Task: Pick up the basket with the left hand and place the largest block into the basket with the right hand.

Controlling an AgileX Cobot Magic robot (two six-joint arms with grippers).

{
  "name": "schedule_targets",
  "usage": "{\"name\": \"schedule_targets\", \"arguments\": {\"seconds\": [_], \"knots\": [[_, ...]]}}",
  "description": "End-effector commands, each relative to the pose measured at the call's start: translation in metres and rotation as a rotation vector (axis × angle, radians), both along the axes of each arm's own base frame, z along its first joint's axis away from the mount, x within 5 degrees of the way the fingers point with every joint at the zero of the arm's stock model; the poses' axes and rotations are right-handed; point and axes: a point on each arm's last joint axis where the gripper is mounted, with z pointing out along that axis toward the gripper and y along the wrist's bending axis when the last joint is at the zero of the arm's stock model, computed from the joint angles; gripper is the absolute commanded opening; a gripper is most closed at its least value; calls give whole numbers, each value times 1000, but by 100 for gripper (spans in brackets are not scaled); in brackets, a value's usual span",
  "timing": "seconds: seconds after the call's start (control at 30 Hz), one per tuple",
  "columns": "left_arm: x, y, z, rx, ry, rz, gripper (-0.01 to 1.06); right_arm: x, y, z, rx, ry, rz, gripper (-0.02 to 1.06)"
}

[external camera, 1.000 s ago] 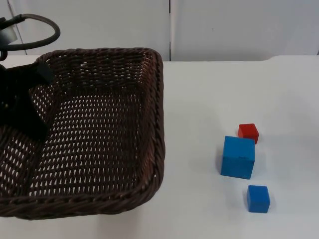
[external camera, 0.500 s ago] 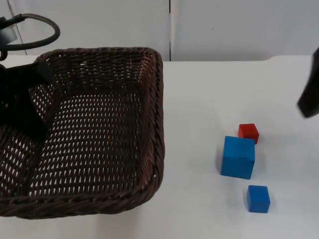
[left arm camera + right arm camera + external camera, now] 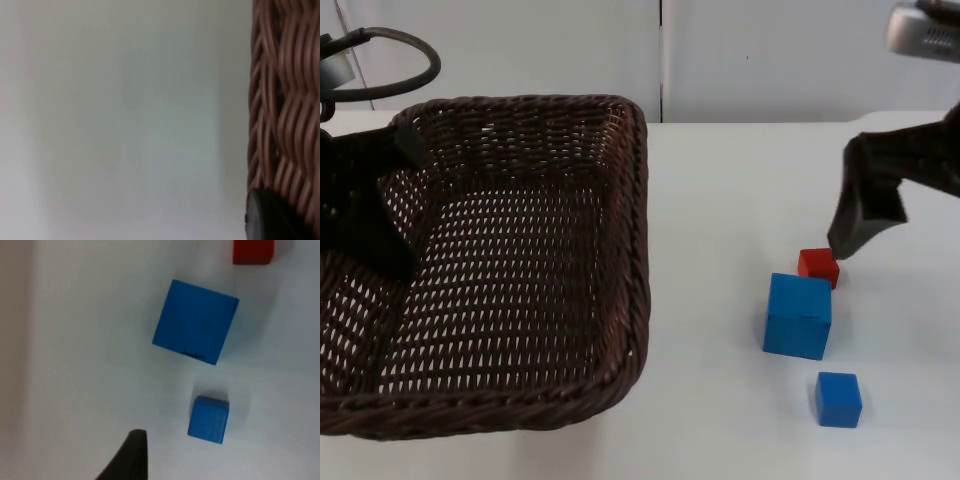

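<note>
A dark brown wicker basket (image 3: 638, 250) takes up the left of the top view. My left gripper (image 3: 380, 240) is shut on its left wall, and the weave (image 3: 285, 100) runs beside a black fingertip (image 3: 270, 220) in the left wrist view. The largest block, a big blue cube (image 3: 798, 316) (image 3: 195, 321), rests on the table at the right. Just behind it lies a small red block (image 3: 818, 266) (image 3: 253, 252). My right gripper (image 3: 868, 232) hangs open above and behind the red block, holding nothing; one fingertip (image 3: 131, 455) shows in the right wrist view.
A small blue cube (image 3: 838, 399) (image 3: 209, 419) lies in front of the big one, near the table's front edge. White table (image 3: 720, 200) stretches between the basket and the blocks. The grey partition wall (image 3: 770, 60) closes the far side.
My right arm has come in from the right edge and now hangs over the red block. The basket, the left gripper and the blocks have kept their places.
</note>
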Motion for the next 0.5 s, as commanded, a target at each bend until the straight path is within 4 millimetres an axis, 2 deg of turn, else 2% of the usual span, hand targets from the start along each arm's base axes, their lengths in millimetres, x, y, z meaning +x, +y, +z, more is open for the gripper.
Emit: {"name": "schedule_targets", "arguments": {"seconds": [0.0,0.17,0.3,0.47], "knots": [[-2,-1,6,-22,-12,13,0,6,6,-2,8,-5,-13,105],[-2,-1,6,-22,-12,13,0,23,15,-13,6,20,-41,105],[-1,-1,6,-21,-15,15,0,33,25,-38,4,53,-83,105],[-1,-1,6,-20,-18,17,0,38,37,-55,48,34,-143,105]]}}
